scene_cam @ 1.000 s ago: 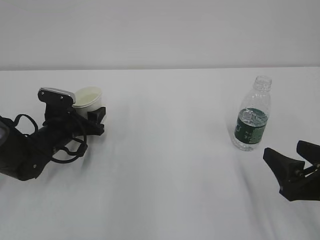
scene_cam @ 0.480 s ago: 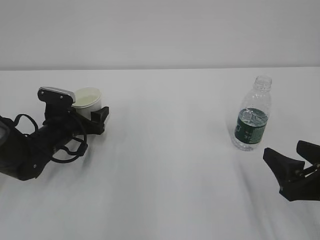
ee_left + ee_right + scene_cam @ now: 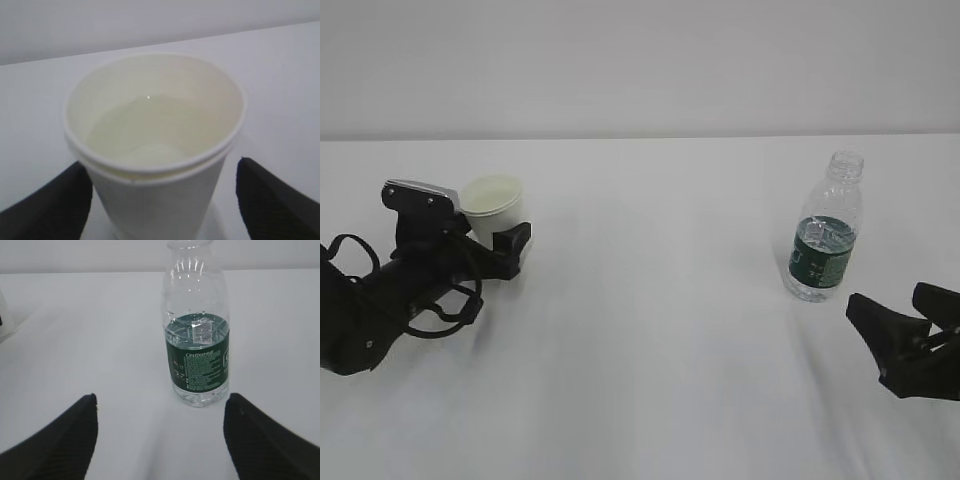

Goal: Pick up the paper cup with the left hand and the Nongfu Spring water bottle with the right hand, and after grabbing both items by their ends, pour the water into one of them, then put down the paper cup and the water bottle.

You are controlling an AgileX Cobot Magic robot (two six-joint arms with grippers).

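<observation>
The off-white paper cup stands upright on the table at the left. Pale water lies in its bottom. My left gripper is open around the cup's lower part. In the left wrist view a wide gap shows beside the right finger; the left finger sits close to the cup wall. The clear, capless water bottle with its green label stands at the right. My right gripper is open and empty, just short of the bottle.
The white table runs back to a pale wall along an edge. A white shape with a dark mark shows at the left edge of the right wrist view. Bare tabletop lies between the cup and the bottle.
My left gripper has opened off the cup and the arm has drawn back to the left. The cup stays standing. The right arm and the bottle have not moved.
</observation>
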